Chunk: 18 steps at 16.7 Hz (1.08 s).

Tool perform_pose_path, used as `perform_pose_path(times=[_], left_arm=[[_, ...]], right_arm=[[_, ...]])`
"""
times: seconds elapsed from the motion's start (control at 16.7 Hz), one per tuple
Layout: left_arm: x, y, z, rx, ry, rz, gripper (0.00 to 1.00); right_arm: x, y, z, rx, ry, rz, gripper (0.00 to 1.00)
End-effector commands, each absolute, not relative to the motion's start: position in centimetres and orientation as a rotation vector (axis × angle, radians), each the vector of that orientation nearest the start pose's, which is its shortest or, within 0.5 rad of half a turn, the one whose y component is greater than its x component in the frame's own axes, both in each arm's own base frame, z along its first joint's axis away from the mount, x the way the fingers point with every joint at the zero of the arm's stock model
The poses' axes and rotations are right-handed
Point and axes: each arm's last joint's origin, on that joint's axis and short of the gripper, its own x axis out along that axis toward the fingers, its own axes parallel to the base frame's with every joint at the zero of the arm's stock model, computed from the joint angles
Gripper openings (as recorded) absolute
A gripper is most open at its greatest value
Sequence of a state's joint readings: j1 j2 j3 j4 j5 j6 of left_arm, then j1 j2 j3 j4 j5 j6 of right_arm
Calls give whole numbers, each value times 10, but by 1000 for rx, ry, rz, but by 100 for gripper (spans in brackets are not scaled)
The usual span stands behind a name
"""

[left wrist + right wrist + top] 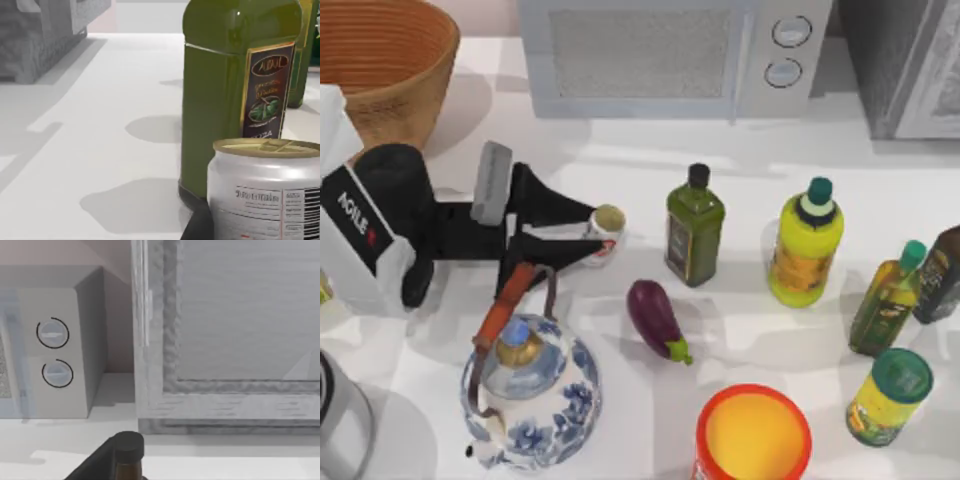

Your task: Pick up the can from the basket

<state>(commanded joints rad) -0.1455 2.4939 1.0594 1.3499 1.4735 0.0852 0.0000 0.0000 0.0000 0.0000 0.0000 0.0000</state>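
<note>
Up at the back of the white table [740,300] stands a grey microwave [670,55] with two round dials, and the right wrist view looks at those dials with a dark bottle cap [127,445] low in front of them. Next in size, the basket [380,65] sits at the table's far left corner, a tan woven bowl with ribbed inner walls, and the can is not in it. My left arm [380,235] reaches in from the left below the basket, black and white, stretched toward the middle of the table. A blue-and-white teapot [535,395] stands at the near left, its handle just under the arm, and an orange tub [752,435] with a red rim sits at the near edge. Across the middle and right are a dark green oil bottle [694,230], a yellow bottle [805,245] with a green cap, two more bottles at the far right and a yellow jar [888,395] with a green lid. A purple eggplant [657,317] lies between teapot and oil bottle. Smallest, the can [606,228] stands upright out on the table just left of the oil bottle, with the left gripper [588,232] clamped on it, one dark finger at each side; the left wrist view shows its pale top close up before that bottle.
</note>
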Motion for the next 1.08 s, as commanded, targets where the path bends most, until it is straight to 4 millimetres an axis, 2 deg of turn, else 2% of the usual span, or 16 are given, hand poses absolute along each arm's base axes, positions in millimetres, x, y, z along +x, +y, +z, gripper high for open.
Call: perform_pose_path(times=[0.72,1.08], left_arm=[[392,-85,18,0,0,-1591,98],[392,-85,18,0,0,-1591,100]], right_arm=[[106,-1,160,0,0,0,100],[106,-1,160,0,0,0,100]])
